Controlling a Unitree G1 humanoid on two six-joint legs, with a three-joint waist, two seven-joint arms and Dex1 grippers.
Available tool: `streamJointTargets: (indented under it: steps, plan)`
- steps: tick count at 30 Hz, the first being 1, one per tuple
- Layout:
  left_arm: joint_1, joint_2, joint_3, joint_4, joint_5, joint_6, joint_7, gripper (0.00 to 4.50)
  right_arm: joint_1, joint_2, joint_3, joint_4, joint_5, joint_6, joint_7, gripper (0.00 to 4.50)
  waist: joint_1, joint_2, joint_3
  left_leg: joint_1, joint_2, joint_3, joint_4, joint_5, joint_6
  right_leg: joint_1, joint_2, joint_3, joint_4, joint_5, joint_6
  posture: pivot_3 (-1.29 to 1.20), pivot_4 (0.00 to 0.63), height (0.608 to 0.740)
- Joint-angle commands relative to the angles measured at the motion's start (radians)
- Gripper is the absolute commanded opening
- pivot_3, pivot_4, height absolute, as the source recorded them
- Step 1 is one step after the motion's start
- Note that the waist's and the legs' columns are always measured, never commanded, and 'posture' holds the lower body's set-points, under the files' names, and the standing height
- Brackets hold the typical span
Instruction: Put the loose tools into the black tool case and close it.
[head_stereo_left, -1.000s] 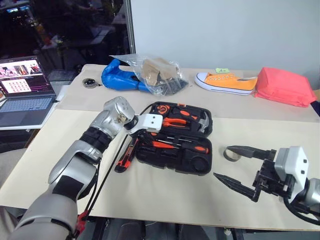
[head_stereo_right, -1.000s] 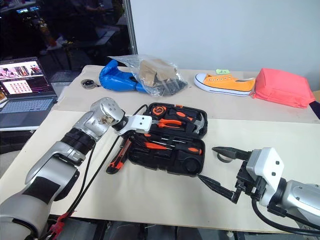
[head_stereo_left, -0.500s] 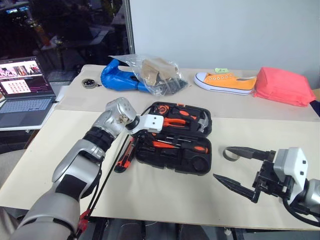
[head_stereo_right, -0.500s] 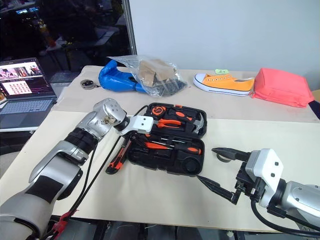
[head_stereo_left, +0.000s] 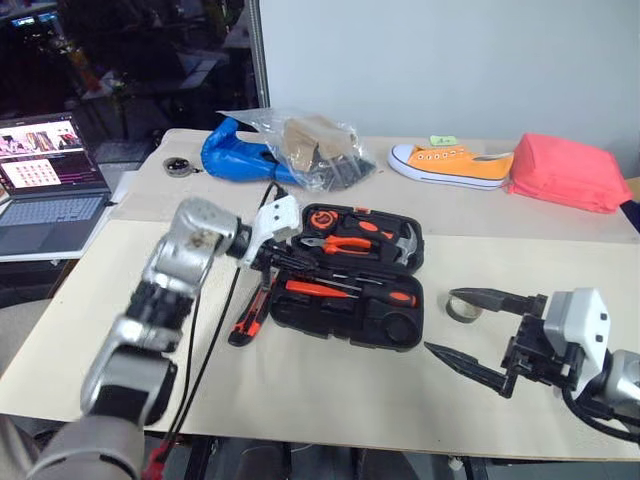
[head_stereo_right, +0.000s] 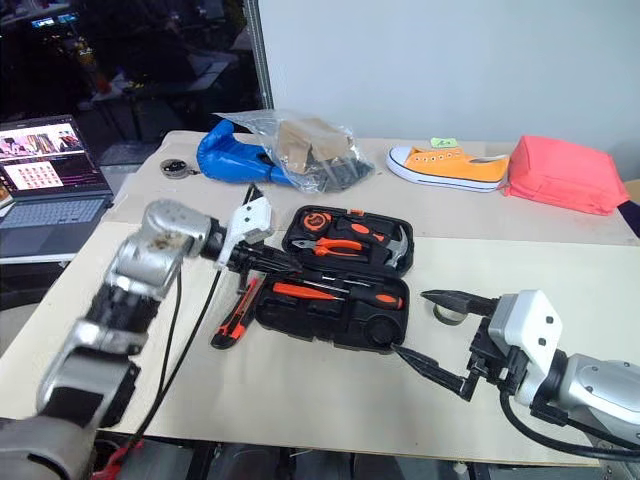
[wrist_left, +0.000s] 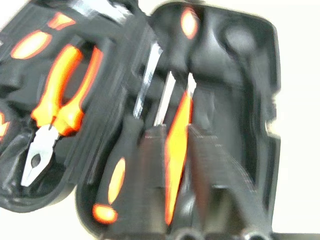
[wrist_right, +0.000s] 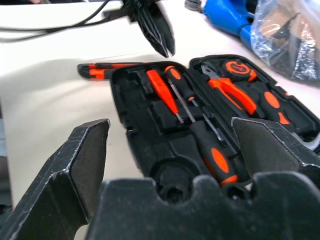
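**Left eye view: case open, knife outside it**

Right claw (head_stereo_left: 470, 325) nearest, fingers spread wide, empty, off the right side of the black tool case (head_stereo_left: 350, 275). Case lies open on the bench (head_stereo_left: 330, 390); two black-and-orange screwdrivers (wrist_right: 200, 125) and slim orange screwdriver (head_stereo_left: 318, 290) sit in its near half. Utility knife (head_stereo_left: 250, 315) lies on the bench just beside the case's left edge. Left claw (head_stereo_left: 295, 262) pinched shut, empty, over the case's left end. Pliers (head_stereo_left: 340, 243) in the far half. Blue bag (head_stereo_left: 235, 155) beyond.
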Motion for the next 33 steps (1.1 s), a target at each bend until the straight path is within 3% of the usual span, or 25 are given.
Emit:
streamJointTargets:
  steps: [1, 8, 15, 22, 26, 30, 33]
  plan:
    - [0.078, -0.071, 0.046, -0.094, -0.002, -0.005, 0.213, 0.04, -0.01, -0.005, -0.001, -0.011, 0.001, -0.021, -0.001, 4.5, 0.002, -0.001, 0.001, 0.0, 0.0, 0.0, 0.0, 0.0, 0.0, 0.0, 0.0, 0.0, 0.001, 0.0, 0.0, 0.0, 0.15, 0.74]
    - [0.208, -0.16, -0.043, -0.076, 0.063, -0.019, 0.434, 0.04, -0.014, -0.029, -0.016, -0.012, 0.019, -0.001, 0.011, 4.5, -0.001, 0.0, 0.0, 0.001, -0.002, 0.0, 0.002, 0.0, 0.0, 0.001, 0.0, 0.0, 0.001, 0.0, 0.0, 0.0, 0.15, 0.74]
    - [0.29, -0.109, -0.156, -0.022, 0.115, -0.055, 0.448, 0.04, -0.017, -0.065, -0.04, -0.006, 0.04, 0.009, 0.026, 4.5, -0.002, 0.002, -0.006, 0.005, -0.002, 0.0, 0.0, 0.0, 0.0, 0.006, 0.0, 0.001, 0.0, 0.0, 0.001, 0.0, 0.15, 0.74]
    - [0.298, -0.104, -0.186, 0.042, 0.147, -0.129, 0.508, 0.04, -0.042, -0.064, 0.008, -0.006, 0.034, 0.009, 0.01, 4.5, -0.005, 0.001, -0.006, 0.026, 0.0, 0.0, -0.003, 0.0, 0.0, 0.029, -0.002, 0.001, -0.007, -0.005, 0.006, 0.0, 0.15, 0.74]
    - [0.31, -0.117, -0.158, 0.022, 0.103, -0.153, 0.512, 0.04, -0.062, -0.063, 0.037, -0.003, 0.024, 0.007, 0.002, 4.5, -0.005, 0.002, -0.009, 0.027, 0.0, 0.0, -0.005, 0.0, 0.0, 0.033, -0.003, 0.001, -0.012, -0.005, 0.003, 0.0, 0.15, 0.74]
    - [0.323, -0.161, -0.01, -0.13, -0.066, -0.173, 0.501, 0.04, -0.105, -0.064, 0.081, -0.001, 0.021, 0.021, -0.028, 4.5, -0.007, 0.002, -0.009, 0.025, 0.001, 0.001, -0.005, 0.0, 0.0, 0.031, -0.004, 0.001, -0.014, -0.003, 0.006, 0.0, 0.15, 0.74]
    - [0.336, -0.149, 0.059, -0.24, -0.15, -0.134, 0.489, 0.04, -0.142, -0.064, 0.128, 0.003, 0.001, 0.039, -0.06, 4.5, -0.006, 0.003, -0.009, 0.015, 0.001, 0.001, -0.006, 0.0, 0.0, 0.019, -0.003, 0.001, -0.013, -0.002, 0.006, 0.0, 0.15, 0.74]
